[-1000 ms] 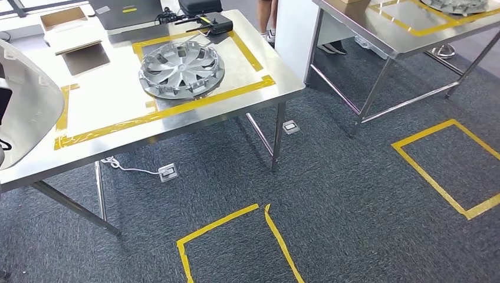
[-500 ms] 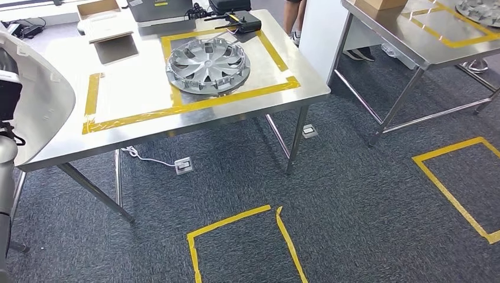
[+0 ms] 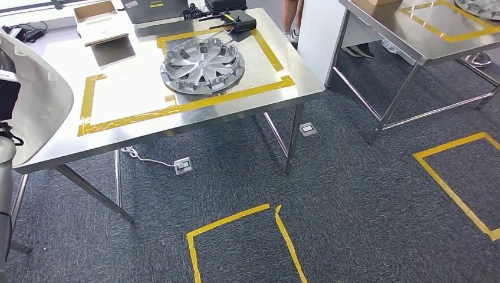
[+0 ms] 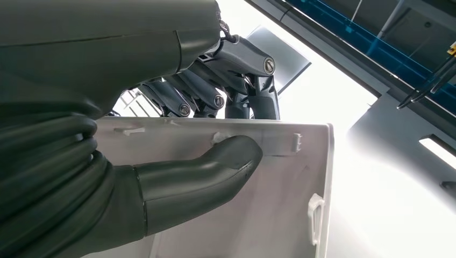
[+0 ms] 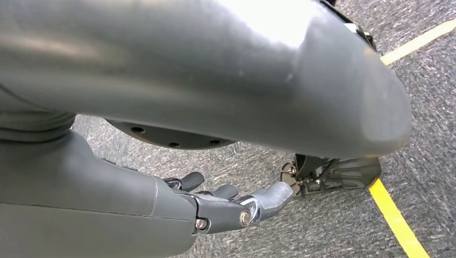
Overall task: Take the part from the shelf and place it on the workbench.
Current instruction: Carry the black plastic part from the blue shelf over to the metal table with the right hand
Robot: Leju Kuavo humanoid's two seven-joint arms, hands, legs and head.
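Far left, the left hand point(image 4: 215, 107) has its thumb and fingers point(image 4: 253, 59) clamped on the white part's point(image 3: 35, 106) edge by the bench point(image 3: 135, 88) — hubcap point(image 3: 202, 65) mid-bench — right hand point(image 5: 226, 207) hangs loose over carpet, fingers apart, holding nothing.

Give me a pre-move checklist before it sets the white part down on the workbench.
1. Grip: left hand holds the white part, thumb on one face, fingers over the edge. Ok.
2. Right hand carries nothing, hanging over the carpet. Ok.
3. Taped zone nearest the part is bare. Ok.
4. Hubcap sits in the neighbouring taped zone, apart from the bare one. Ok.
5. Part positioned over the workbench: the part is at its left end, overlap cannot tell.
6. Person's legs behind the workbench; clearance cannot tell.
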